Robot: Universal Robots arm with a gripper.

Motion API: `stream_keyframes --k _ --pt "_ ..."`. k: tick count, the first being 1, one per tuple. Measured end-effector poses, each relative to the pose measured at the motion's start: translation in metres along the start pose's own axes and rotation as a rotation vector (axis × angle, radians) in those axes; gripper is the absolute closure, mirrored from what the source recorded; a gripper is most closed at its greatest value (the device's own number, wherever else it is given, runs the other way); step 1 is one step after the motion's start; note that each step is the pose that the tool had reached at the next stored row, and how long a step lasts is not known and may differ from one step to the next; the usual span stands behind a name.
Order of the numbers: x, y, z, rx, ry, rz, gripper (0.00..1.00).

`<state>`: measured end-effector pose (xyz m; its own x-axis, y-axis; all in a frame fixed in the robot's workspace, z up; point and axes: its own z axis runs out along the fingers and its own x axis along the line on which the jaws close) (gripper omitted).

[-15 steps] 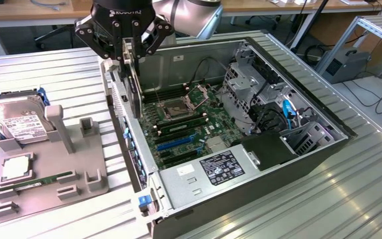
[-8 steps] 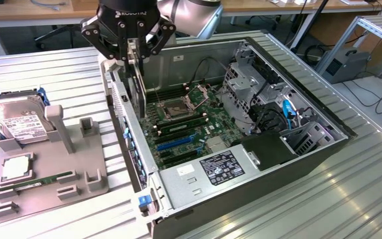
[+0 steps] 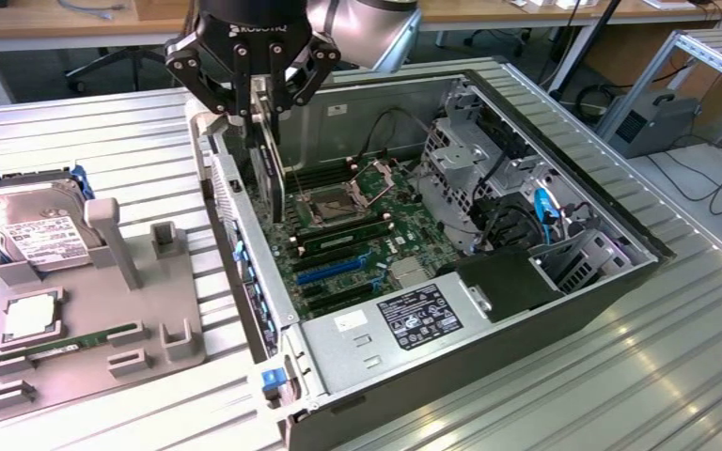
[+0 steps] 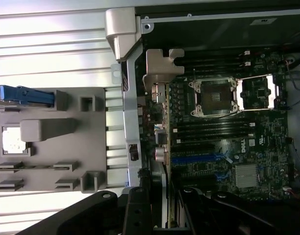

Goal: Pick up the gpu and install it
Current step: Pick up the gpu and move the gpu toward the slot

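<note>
The gpu [image 3: 264,164] hangs edge-down as a thin dark card with a silver bracket along one end. My gripper [image 3: 258,99] is shut on its upper edge. It hovers over the open computer case [image 3: 562,310], close to the case's rear wall at the exterior view's left, above the motherboard [image 3: 349,244]. The blue expansion slots [image 3: 336,271] lie lower on the board, nearer the camera. In the wrist view the gpu [image 4: 163,147] shows edge-on, running up from my gripper [image 4: 164,215] to its bent bracket tab, beside the blue slot [image 4: 199,159].
A grey parts fixture [image 3: 72,376] stands at the exterior view's left, carrying a hard drive [image 3: 29,230], a processor [image 3: 29,319] and a green memory stick [image 3: 79,340]. Inside the case are a drive cage [image 3: 462,160], cables and a labelled power supply [image 3: 417,319].
</note>
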<state>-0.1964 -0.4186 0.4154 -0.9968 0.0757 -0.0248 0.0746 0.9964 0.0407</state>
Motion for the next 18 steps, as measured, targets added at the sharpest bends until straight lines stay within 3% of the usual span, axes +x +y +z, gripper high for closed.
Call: stream_keyframes --k 18 --pt "-0.0101 0.0003 0.0035 0.0009 0.0 0.0 0.73"
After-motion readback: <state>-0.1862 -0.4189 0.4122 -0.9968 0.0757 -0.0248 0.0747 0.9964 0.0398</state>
